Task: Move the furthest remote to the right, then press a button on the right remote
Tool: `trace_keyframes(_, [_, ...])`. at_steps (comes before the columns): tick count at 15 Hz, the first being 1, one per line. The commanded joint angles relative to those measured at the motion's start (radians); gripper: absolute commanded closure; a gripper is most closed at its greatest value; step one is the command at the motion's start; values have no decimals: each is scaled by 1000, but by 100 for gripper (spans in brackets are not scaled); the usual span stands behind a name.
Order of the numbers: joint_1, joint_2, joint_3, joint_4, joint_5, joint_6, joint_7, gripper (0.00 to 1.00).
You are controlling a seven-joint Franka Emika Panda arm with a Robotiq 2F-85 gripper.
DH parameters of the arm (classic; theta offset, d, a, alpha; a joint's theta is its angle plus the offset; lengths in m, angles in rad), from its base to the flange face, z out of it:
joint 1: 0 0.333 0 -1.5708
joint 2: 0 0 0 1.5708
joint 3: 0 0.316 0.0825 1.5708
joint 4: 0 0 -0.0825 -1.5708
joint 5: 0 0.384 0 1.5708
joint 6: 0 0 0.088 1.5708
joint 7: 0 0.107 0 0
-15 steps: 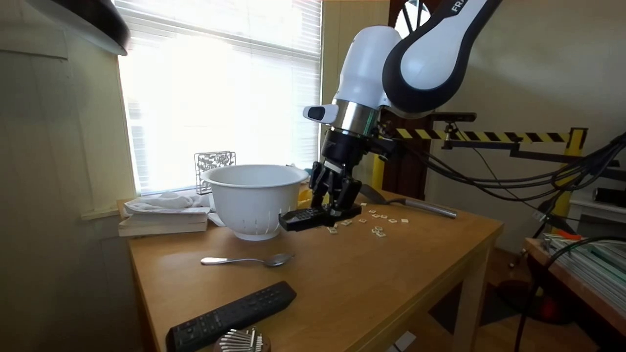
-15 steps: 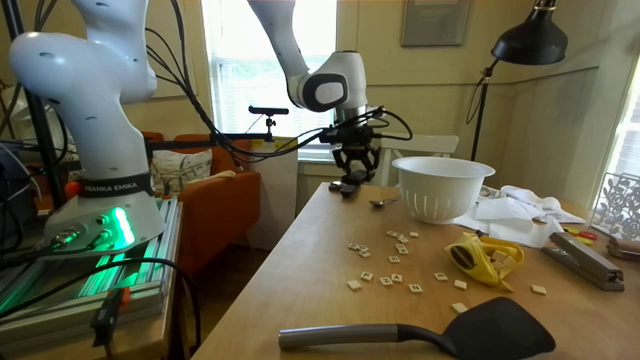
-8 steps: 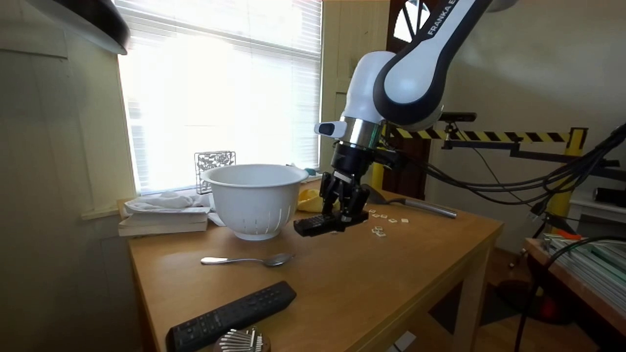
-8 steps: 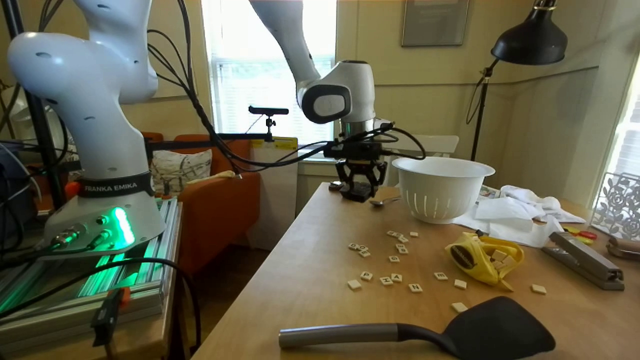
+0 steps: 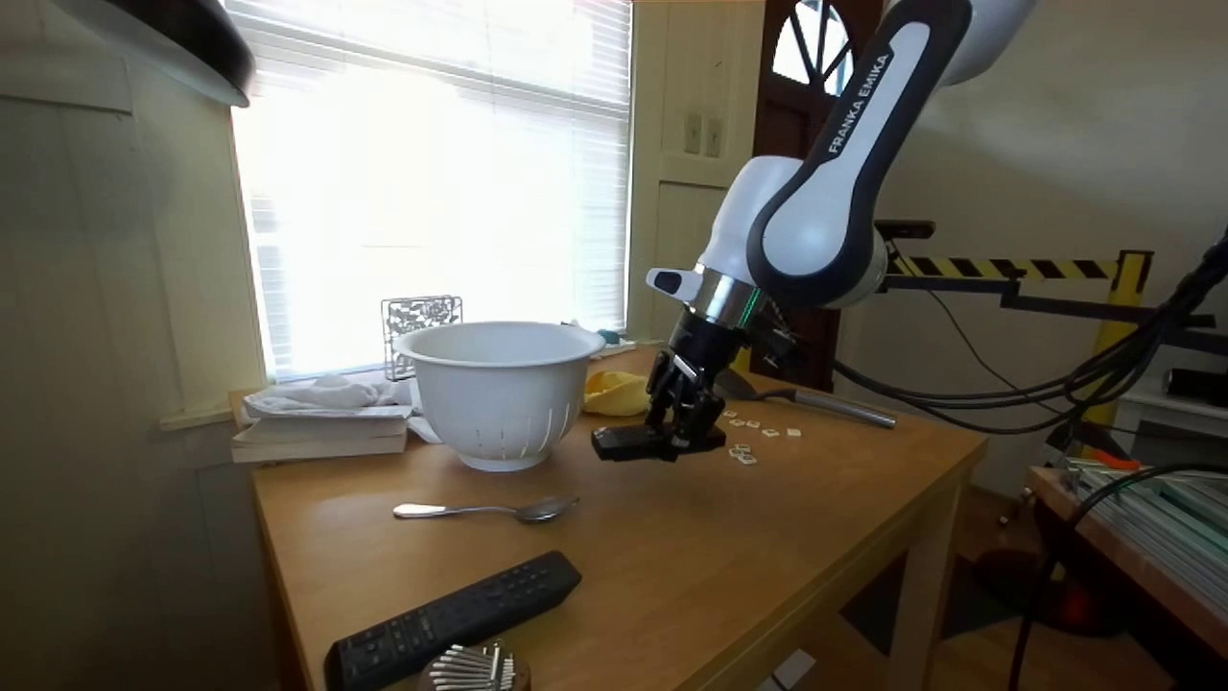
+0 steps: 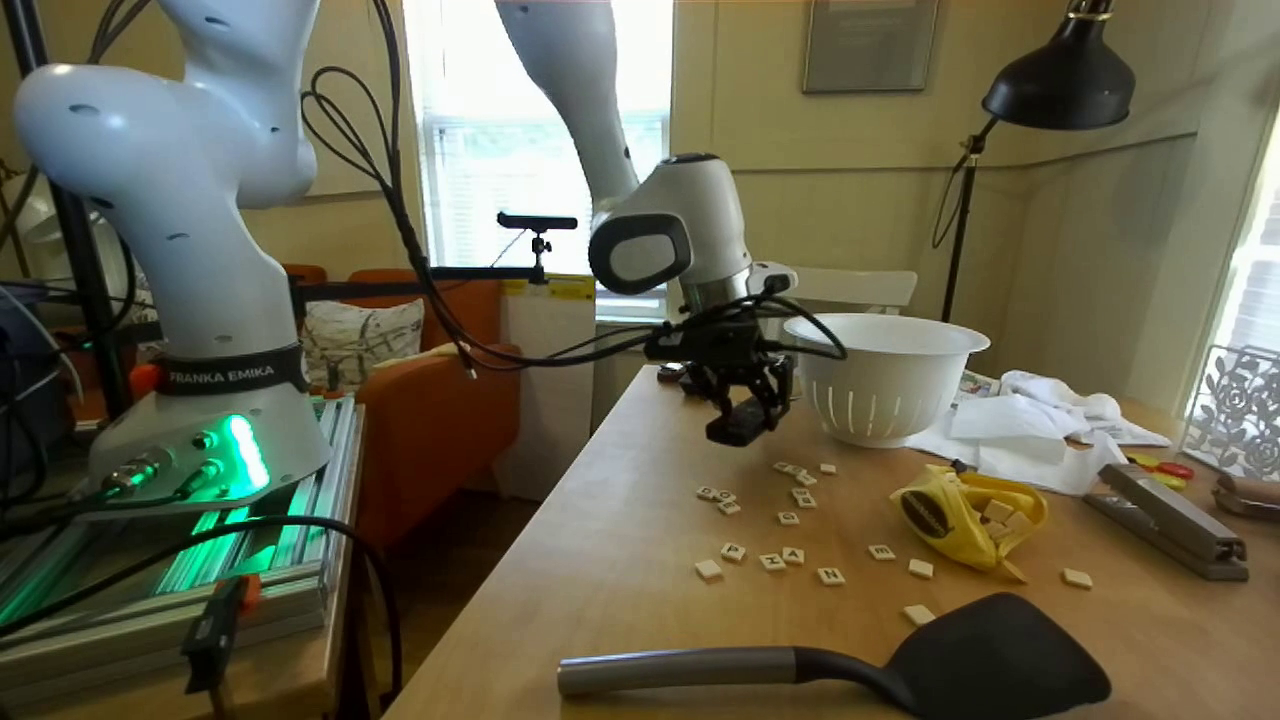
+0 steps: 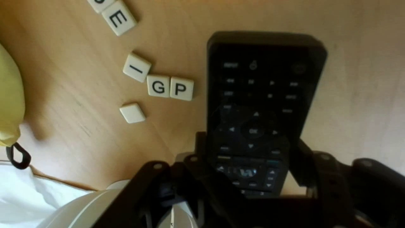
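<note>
Peeking in at the bottom of an exterior view, closest to the camera, there's a round brown thing with a fan of silver metal tines (image 5: 472,667), partly cropped off. It hides a bit of the long black remote with rows of buttons (image 5: 456,619) lying on the light wood counter (image 5: 662,585). Shiny silver metal spoon (image 5: 542,511) behind those.

Further back, the black two-finger pincer (image 7: 252,154) is clamped on the short slim black plastic remote (image 7: 262,104), jaws against its two long sides, only as far apart as it is wide. It's up off the counter, near the deep white plastic colander (image 5: 499,398). The pincer covers the remote's lower end in the wrist view. What shows is a dark rectangular face with rounded corners and small pale markings. OK reads fine, ringed by arrows; INPUT up top is blurry but legible, and a whitish logo lower down is mush to me.

On the counter below, cream square letter tiles (image 7: 181,89): E, I, G and P are clear. Print on the yellow pouch (image 6: 945,530) is too small to read. The white and black arm (image 5: 815,230) says FRANKA EMIKA in both exterior views.
</note>
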Motion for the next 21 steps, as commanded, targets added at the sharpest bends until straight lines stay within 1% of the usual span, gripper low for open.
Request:
trace_keyframes(1, [29, 32, -41, -15, -87, 67, 104, 64])
trace_keyframes(5, [41, 49, -66, -8, -179, 66, 187, 64])
trace_keyframes(6, [41, 49, -67, -5, -200, 53, 200, 44])
trace_keyframes(7, [42, 50, -70, -4, -218, 52, 211, 14])
trace_keyframes(8, [42, 51, -70, -2, -234, 50, 224, 12])
trace_keyframes(10, [44, 49, -75, -2, -259, 47, 241, 2])
trace_keyframes(11, [46, 45, -78, -3, -270, 46, 249, 0])
trace_keyframes(13, [67, 22, -100, -8, -284, 25, 268, 0])
trace_keyframes(15, [93, -35, -128, -30, -288, -30, 294, 0])
trace_keyframes(17, [140, -109, -180, -55, -292, -81, 313, 0])
trace_keyframes(19, [139, -195, -182, -81, -292, -156, 297, 0])
trace_keyframes(20, [103, -233, -142, -94, -268, -207, 260, 25])
trace_keyframes(21, [101, -260, -137, -105, -247, -242, 240, 26])
